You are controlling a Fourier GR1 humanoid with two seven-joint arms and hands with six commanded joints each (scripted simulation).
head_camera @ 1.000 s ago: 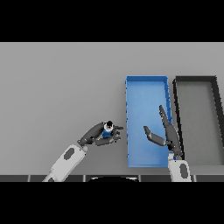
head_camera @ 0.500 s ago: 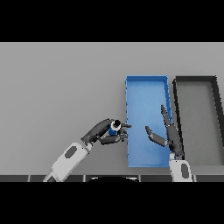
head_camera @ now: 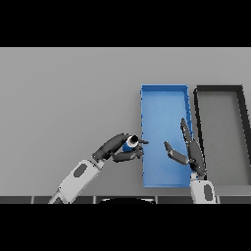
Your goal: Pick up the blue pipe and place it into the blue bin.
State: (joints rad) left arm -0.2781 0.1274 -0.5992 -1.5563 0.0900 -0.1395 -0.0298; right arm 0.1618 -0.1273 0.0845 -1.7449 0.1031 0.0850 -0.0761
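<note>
Left hand (head_camera: 117, 148) with blue pipe (head_camera: 130, 143) now nearer blue bin (head_camera: 164, 90)

No text, label, brand, number or sign can be read anywhere in the head view. The blue bin (head_camera: 164, 100), the dark bin (head_camera: 218, 90) beside it, the blue pipe (head_camera: 130, 144) and the grey bench (head_camera: 68, 98) all show plain, unmarked surfaces.
</note>
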